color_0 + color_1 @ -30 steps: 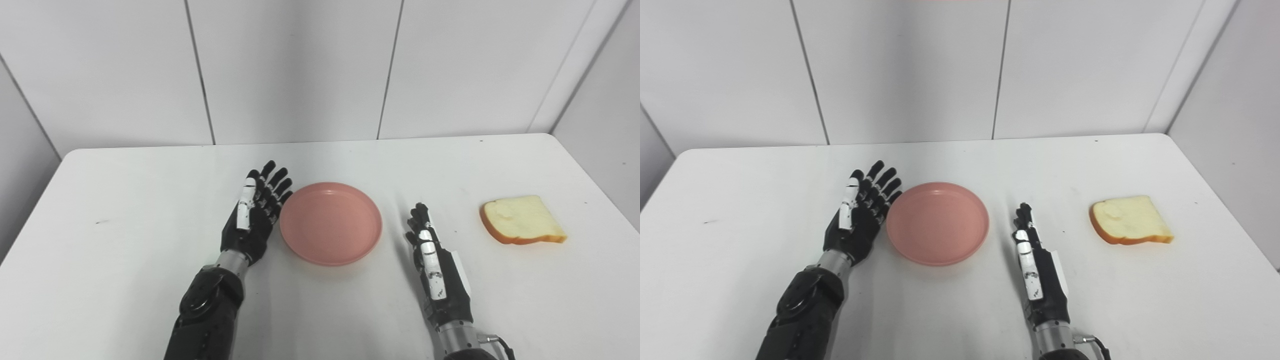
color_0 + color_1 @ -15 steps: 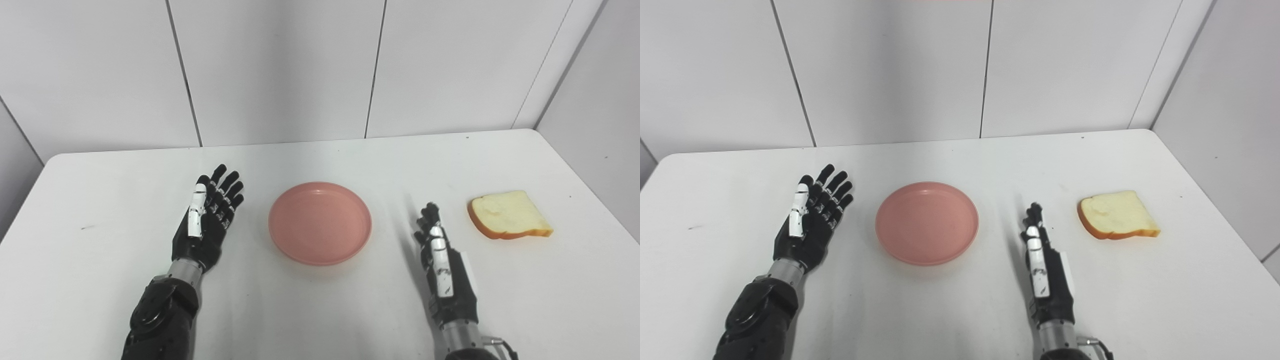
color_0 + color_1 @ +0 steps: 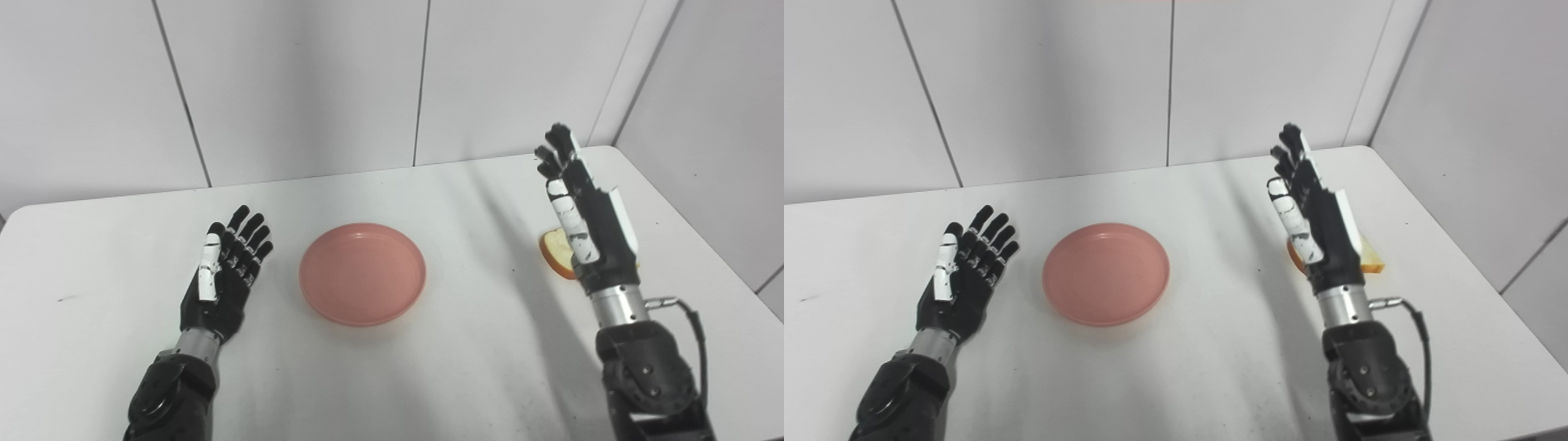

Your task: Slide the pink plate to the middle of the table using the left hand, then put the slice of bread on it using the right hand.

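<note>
The round pink plate [image 3: 362,273] lies flat near the middle of the white table [image 3: 110,245]. My left hand [image 3: 225,275] rests open on the table a short way left of the plate, fingers straight, not touching it. My right hand [image 3: 582,214] is raised above the table at the right, open with fingers pointing up, holding nothing. It stands in front of the slice of bread [image 3: 556,252], so only the slice's left crust edge shows; in the right eye view a corner of the bread [image 3: 1371,260] shows behind the hand.
White wall panels stand behind the table, and a side wall runs close along its right edge. The table's right edge [image 3: 1464,275] lies near the bread. A cable [image 3: 695,324] loops off my right wrist.
The camera has turned right, shifting the scene left. My left hand drew away from the plate. My right hand rose off the table and moved right, in front of the bread.
</note>
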